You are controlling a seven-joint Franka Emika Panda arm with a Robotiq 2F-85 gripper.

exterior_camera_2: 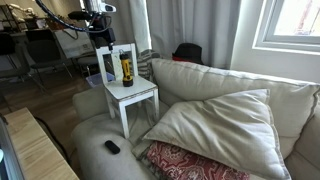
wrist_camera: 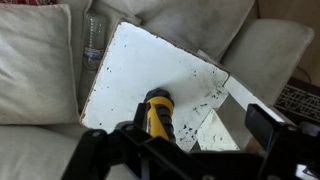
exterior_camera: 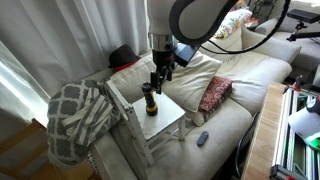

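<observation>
The white surface (wrist_camera: 150,70) is matt painted wood, scuffed and speckled; the yellow-and-black flashlight (wrist_camera: 158,112) is possibly glossy plastic; the sofa cushions (wrist_camera: 35,60) are matt woven cloth.

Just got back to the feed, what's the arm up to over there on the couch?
The gripper hangs open just above a yellow and black flashlight, both jaws off to one side of its top, not gripping it. The flashlight stands upright on a small white chair set on the couch. A clear plastic bottle lies beside the chair.
</observation>
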